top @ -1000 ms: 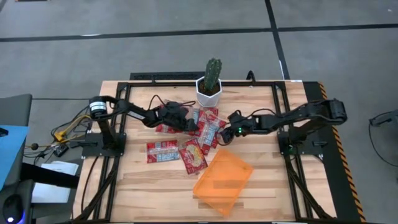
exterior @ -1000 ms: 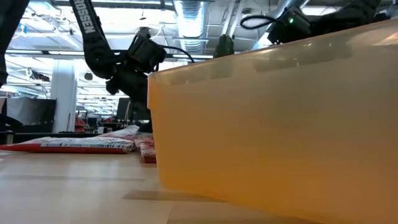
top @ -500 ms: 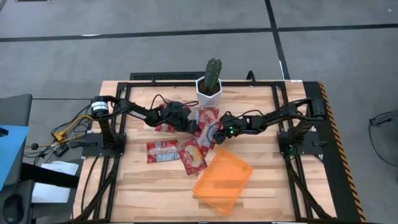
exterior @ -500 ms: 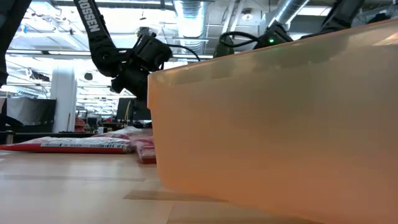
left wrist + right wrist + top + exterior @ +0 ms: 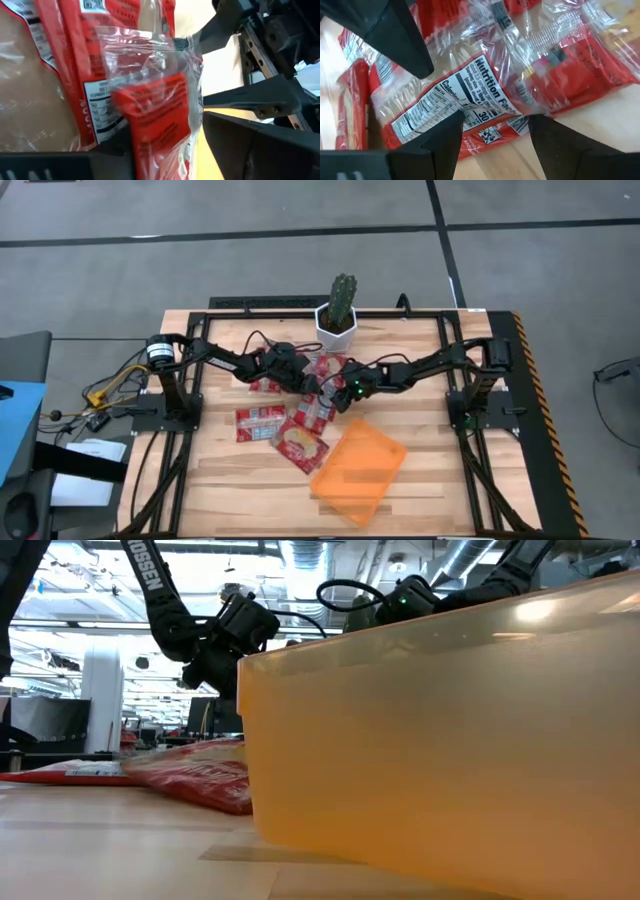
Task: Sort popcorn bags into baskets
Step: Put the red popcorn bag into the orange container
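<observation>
Several red popcorn bags lie flat in a loose pile at mid-table; one lies apart and another lies beside the orange tray. My left gripper is over the pile's far part, shut on one bag. My right gripper meets it from the right, open, with its fingers on either side of a bag's nutrition label. I cannot tell whether they touch that bag. In the low view the tray wall hides most of the pile. My left gripper holds a red popcorn bag between its two fingers, which come slanting down from the table's left. The bag's clear crimped wrapper end stands out beyond the fingertips. The gripper body hides how far back the bag reaches.
A white hexagonal pot with a cactus stands at the far edge, just behind the pile. The orange tray sits askew near the front edge, right of centre. Black frame rails run along the table's left, right and far sides. Bare wood shows at the near left.
My right gripper has travelled toward the table's left into the pile, close to my left gripper. The bag beside the tray has slid toward the near edge and turned about; in the low view its end now rises nearer the camera. My left gripper has shifted slightly right.
</observation>
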